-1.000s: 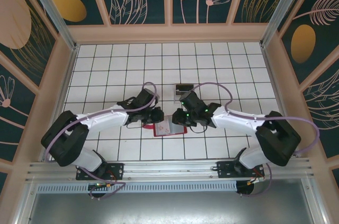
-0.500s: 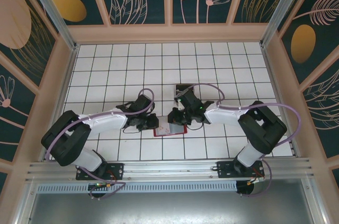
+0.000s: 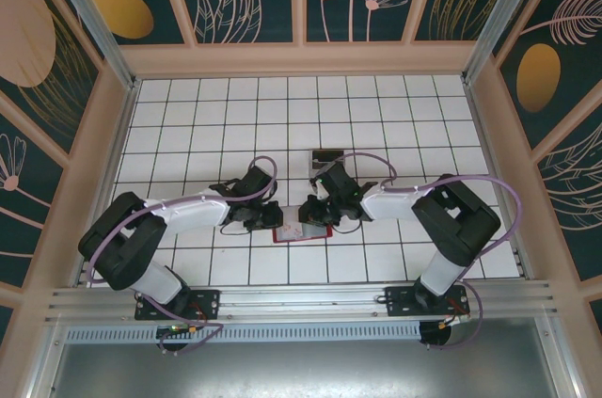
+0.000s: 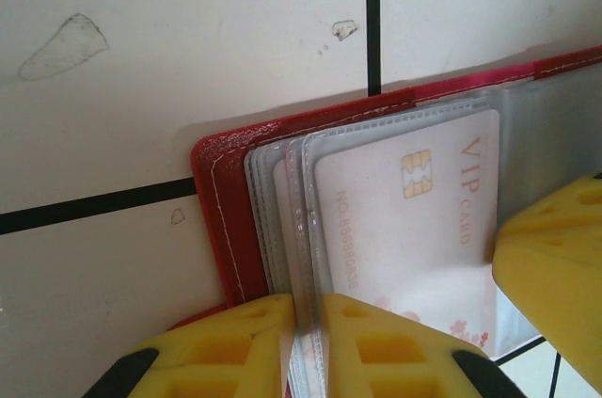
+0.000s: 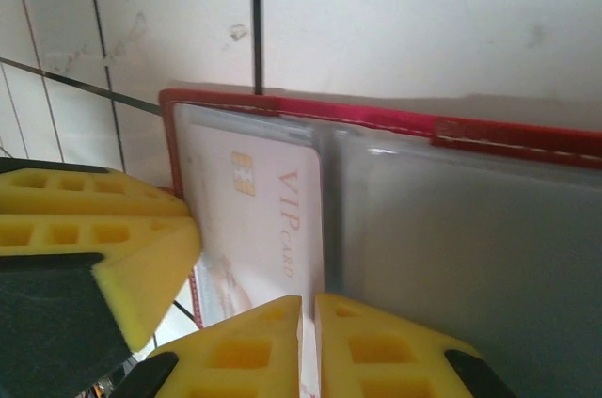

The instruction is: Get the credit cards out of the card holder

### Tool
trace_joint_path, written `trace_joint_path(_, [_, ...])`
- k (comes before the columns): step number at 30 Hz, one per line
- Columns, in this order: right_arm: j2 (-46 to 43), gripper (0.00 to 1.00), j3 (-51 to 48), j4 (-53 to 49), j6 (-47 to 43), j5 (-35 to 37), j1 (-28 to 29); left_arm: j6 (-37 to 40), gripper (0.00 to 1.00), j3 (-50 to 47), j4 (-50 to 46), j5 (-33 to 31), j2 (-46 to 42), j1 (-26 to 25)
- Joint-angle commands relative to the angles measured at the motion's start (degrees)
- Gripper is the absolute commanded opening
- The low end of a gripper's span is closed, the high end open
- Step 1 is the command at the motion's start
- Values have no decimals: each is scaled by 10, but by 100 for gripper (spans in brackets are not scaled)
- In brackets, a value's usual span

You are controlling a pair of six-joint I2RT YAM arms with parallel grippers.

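Lying open on the white tiled table (image 3: 207, 116) between the two arms, the red card holder (image 3: 303, 231) is held by the left gripper only. The left gripper (image 4: 303, 311) is closed on the edges of the clear sleeves (image 4: 277, 219). The right gripper (image 5: 308, 311) is slightly open at the edge of the pale card (image 4: 404, 238), which sits tucked inside.
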Motion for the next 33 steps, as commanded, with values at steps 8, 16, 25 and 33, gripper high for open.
trace_joint_path(8, [-3,16,-31,29,-1,-10,-10,17,18,2,-45,-19,36,1])
trace_joint_path(16, [-35,18,-39,14,5,15,-12,17,18,0,-51,-20,36,2])
trace_joint_path(25, [-54,22,-51,12,8,15,-15,17,18,8,-53,-19,37,2])
trace_joint_path(33, [-23,23,-50,32,8,-4,-16,21,18,37,-80,-26,21,1])
